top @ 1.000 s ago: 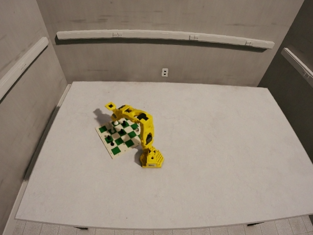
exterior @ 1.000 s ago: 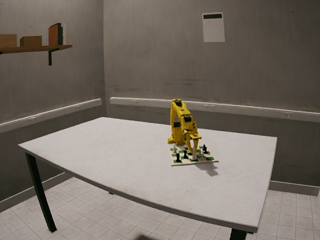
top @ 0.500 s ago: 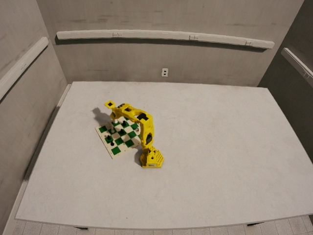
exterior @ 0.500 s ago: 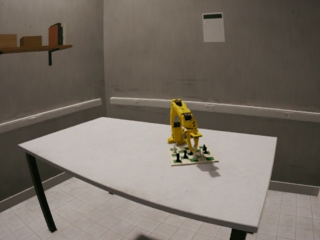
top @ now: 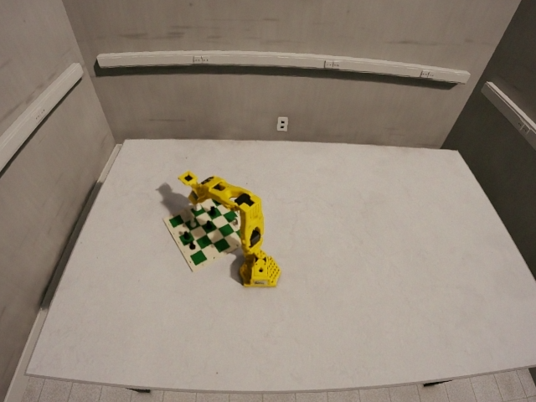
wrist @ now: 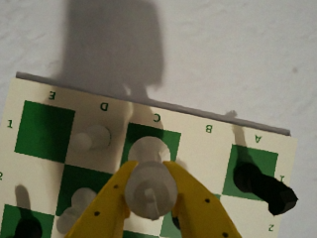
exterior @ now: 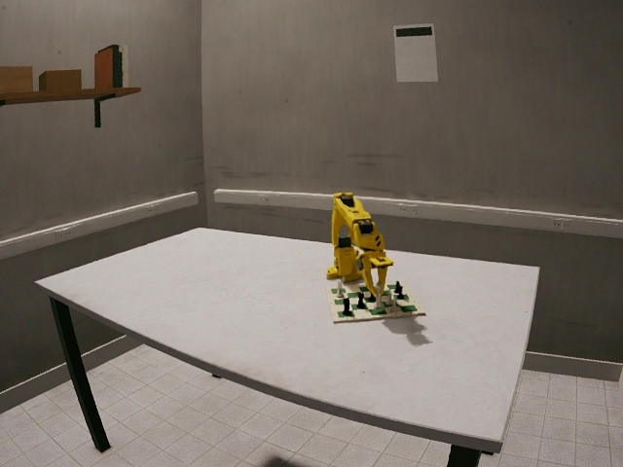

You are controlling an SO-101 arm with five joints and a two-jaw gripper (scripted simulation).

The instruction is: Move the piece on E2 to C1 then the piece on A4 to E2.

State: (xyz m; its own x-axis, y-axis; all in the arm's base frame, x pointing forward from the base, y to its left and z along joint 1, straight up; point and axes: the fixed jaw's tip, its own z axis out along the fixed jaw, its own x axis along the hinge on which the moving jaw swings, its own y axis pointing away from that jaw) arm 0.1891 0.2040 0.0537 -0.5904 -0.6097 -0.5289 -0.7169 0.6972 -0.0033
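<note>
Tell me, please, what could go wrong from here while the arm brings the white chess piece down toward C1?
1. The white chess piece held in the yellow hand hangs over green square C1; a release off centre could leave it across a square line.
2. A white piece on D1 stands right beside C1, so the yellow fingers might knock it while opening.
3. Released too high, the piece may topple.
</note>
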